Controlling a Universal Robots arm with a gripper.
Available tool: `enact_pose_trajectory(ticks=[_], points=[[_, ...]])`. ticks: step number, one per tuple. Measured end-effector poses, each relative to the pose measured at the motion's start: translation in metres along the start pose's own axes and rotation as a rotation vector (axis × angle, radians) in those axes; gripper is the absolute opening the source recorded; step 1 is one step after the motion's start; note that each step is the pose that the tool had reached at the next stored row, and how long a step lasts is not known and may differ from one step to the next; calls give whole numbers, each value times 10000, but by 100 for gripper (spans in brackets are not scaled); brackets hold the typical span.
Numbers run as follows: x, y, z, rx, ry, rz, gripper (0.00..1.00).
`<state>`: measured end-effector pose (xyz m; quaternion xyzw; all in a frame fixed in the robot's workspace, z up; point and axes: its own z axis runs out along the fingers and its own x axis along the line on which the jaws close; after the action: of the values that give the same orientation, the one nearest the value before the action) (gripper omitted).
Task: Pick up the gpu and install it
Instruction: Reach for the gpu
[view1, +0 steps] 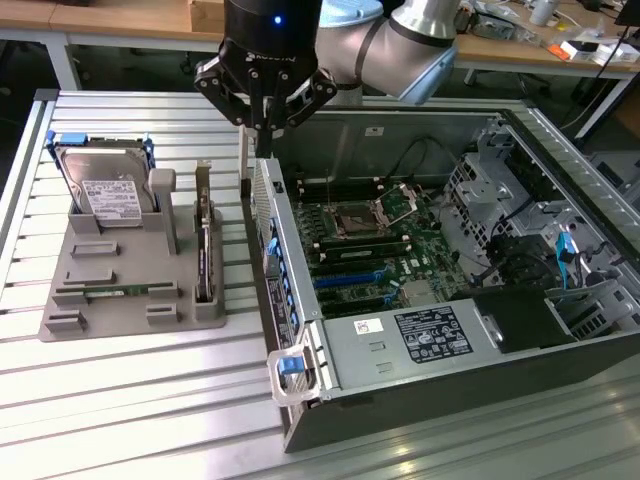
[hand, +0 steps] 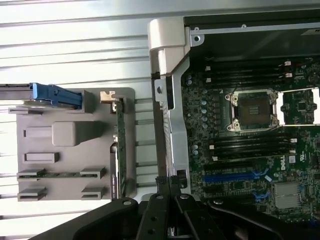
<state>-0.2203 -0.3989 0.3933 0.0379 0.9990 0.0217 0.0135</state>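
Note:
The gpu (view1: 204, 250) stands on edge in a slot of the grey holder (view1: 120, 250), seen edge-on as a thin green strip with a silver bracket end. In the wrist view the gpu (hand: 119, 142) lies along the side of the holder (hand: 65, 135) nearest the computer case. My gripper (view1: 263, 122) hangs above the rim of the case wall nearest the holder, higher than the card and to its right in the exterior view. Its fingers (hand: 172, 186) are shut together with nothing between them.
The open computer case (view1: 300, 330) lies at the exterior view's right, with motherboard (view1: 365, 240) and blue card slots (view1: 350, 275) exposed. A silver hard drive (view1: 105, 190) and a narrow memory stick (view1: 110, 292) also sit in the holder. The slatted metal table (view1: 130, 400) lies around them.

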Motion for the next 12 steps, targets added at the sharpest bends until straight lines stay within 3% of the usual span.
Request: enact_pose_trajectory(ticks=[5, 12], points=[[122, -9, -4, 1, 0, 0, 11], [400, -30, -11, 0, -2, 0, 11]])
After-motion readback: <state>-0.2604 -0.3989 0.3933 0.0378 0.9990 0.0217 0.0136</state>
